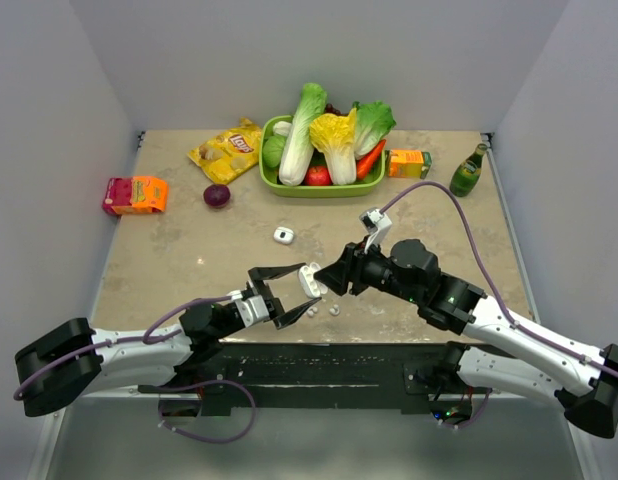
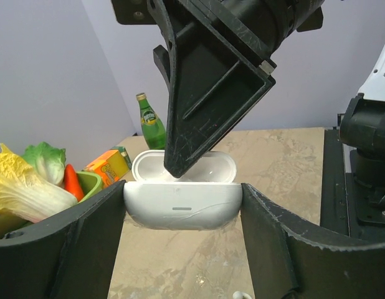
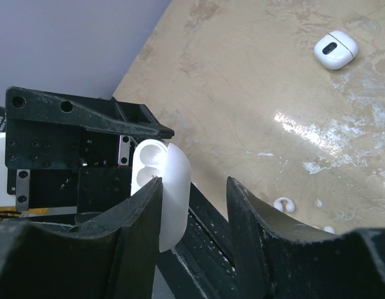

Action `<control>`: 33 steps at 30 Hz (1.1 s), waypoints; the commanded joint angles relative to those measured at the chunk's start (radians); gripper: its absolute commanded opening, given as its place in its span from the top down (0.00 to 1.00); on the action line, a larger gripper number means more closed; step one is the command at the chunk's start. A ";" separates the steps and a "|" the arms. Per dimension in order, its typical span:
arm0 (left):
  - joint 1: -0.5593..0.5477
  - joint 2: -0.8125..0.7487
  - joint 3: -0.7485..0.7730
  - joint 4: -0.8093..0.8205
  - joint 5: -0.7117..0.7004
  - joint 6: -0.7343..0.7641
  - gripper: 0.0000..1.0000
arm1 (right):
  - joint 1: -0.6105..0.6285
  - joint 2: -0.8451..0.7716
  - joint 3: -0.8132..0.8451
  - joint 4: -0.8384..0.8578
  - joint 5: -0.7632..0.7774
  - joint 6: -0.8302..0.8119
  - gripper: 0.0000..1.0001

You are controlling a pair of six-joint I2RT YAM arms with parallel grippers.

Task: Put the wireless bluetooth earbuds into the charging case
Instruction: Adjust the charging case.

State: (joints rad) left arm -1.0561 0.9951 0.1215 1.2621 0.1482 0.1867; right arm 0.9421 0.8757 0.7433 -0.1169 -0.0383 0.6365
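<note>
My left gripper [image 1: 304,290] is shut on the white charging case [image 1: 310,279], gripping its two ends [image 2: 183,204] above the table with the lid [image 2: 208,169] open. My right gripper [image 1: 334,277] is open. One of its fingers [image 2: 205,93] reaches down into the case's open mouth. In the right wrist view, the lid [image 3: 174,187] lies against the left finger, between the jaws of my right gripper [image 3: 194,184]. I see no bud in them. Tiny white earbuds [image 1: 316,309] lie on the table just below the case, and also show in the right wrist view [image 3: 283,204].
A second white case [image 1: 282,236] lies closed on the table further back, also in the right wrist view [image 3: 335,49]. At the back are a green basket [image 1: 272,182] of vegetables, a chips bag [image 1: 227,150], a juice box [image 1: 409,162], a green bottle [image 1: 469,172], a purple onion [image 1: 217,195] and a pink-orange pack [image 1: 135,194].
</note>
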 commanded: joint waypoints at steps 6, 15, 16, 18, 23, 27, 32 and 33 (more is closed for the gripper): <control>-0.008 0.000 0.023 0.295 -0.006 0.030 1.00 | -0.005 -0.015 -0.013 0.053 -0.006 0.000 0.60; -0.008 0.008 0.024 0.299 -0.009 0.026 1.00 | -0.005 -0.011 0.002 0.054 -0.020 -0.017 0.71; -0.008 0.008 0.023 0.299 -0.009 0.026 1.00 | -0.005 -0.007 0.004 0.053 -0.020 -0.017 0.72; -0.008 0.010 0.021 0.301 -0.012 0.025 1.00 | -0.005 -0.006 0.008 0.051 -0.020 -0.026 0.75; -0.008 0.026 0.021 0.316 -0.019 0.022 1.00 | -0.005 0.006 0.028 0.037 -0.017 -0.049 0.84; -0.008 0.045 0.023 0.335 -0.029 0.016 1.00 | -0.003 0.022 0.057 0.017 -0.020 -0.070 1.00; -0.008 0.074 0.023 0.350 -0.048 -0.003 1.00 | -0.005 0.025 0.097 -0.032 -0.006 -0.133 1.00; -0.008 0.079 0.024 0.349 -0.061 -0.018 1.00 | -0.005 0.023 0.116 -0.041 0.000 -0.147 1.00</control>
State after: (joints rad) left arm -1.0573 1.0550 0.1219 1.2808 0.1226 0.1940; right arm 0.9401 0.9123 0.7681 -0.1513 -0.0582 0.5690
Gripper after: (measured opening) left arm 0.739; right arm 0.178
